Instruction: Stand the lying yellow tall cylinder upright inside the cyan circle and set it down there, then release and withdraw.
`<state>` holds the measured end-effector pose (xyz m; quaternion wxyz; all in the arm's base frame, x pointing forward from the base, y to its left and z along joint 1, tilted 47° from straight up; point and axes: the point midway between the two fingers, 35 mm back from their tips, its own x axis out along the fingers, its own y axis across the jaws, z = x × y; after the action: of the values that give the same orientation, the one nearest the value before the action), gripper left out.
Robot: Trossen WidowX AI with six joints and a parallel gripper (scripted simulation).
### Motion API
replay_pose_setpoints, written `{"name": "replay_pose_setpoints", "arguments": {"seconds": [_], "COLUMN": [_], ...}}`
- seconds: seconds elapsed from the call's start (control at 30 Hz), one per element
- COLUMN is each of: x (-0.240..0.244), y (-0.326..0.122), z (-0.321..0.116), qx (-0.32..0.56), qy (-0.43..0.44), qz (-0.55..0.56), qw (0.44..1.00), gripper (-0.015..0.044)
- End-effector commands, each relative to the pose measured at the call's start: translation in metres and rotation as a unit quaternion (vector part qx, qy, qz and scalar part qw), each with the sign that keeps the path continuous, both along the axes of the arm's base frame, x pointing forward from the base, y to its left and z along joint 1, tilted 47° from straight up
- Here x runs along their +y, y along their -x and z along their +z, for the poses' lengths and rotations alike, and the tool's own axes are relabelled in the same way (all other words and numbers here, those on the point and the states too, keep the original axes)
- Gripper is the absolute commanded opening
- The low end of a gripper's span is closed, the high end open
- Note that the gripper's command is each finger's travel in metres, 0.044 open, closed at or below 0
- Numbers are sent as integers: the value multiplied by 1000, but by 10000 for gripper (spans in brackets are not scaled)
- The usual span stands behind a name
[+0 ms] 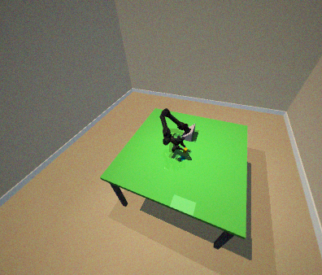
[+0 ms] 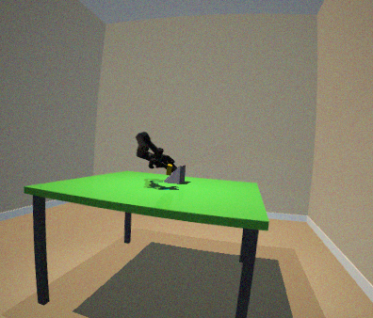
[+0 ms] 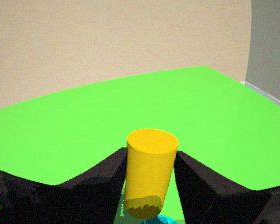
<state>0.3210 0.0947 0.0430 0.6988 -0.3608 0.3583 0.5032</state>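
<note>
The yellow tall cylinder (image 1: 185, 149) (image 2: 170, 169) (image 3: 150, 175) is held between the two fingers of my gripper (image 1: 184, 149) (image 2: 170, 166) (image 3: 151, 155), which is shut on it. In the exterior view the cylinder looks close to upright and hangs above the table top. In the wrist view its top face shows, and its lower end is in shade. The cyan circle (image 1: 182, 159) (image 2: 166, 189) (image 3: 160, 220) lies on the table below, partly in the arm's shadow. Only a small part of it shows beneath the cylinder's lower end in the wrist view.
A grey-pink wedge-shaped block (image 1: 190, 133) (image 2: 177, 176) stands on the green table (image 1: 218, 175) (image 2: 210, 202) (image 3: 66, 135), close to the arm. A pale square patch (image 1: 183, 204) lies near the table's front edge in the top view.
</note>
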Motion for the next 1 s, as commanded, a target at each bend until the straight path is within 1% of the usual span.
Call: {"name": "replay_pose_setpoints", "arguments": {"seconds": [0.0,0.97], "x": [-1,-6], "y": [1,5], "z": [2,20], "qx": [-12,-101], "qy": [-13,-78], "qz": [6,45], "qw": [1000,991], "gripper": [105,105]}}
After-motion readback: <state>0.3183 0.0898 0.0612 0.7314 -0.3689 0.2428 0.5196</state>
